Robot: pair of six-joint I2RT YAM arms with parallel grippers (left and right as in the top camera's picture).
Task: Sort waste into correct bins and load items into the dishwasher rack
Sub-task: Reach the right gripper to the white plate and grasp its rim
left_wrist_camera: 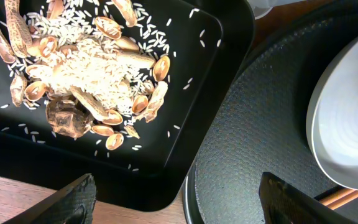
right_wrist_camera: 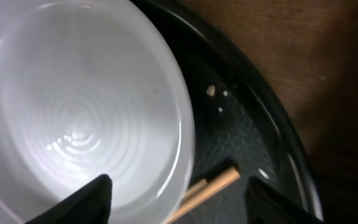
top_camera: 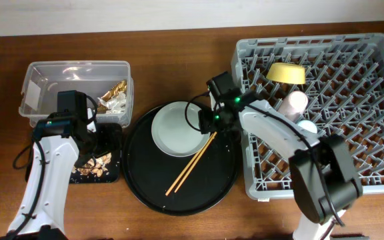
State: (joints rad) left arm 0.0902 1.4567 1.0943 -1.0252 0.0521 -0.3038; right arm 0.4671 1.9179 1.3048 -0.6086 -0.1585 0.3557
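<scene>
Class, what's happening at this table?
The open right gripper hovers over the pale grey-green round plate and wooden chopsticks on the large round black tray. The open left gripper hovers at the shallow black rectangular tray holding food scraps. A yellow bowl, pink cup and blue cup sit in the light-grey dishwasher rack.

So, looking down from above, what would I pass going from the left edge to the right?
Clear plastic tub → pale plate, sitting on the round black tray → grey dishwasher rack.
</scene>
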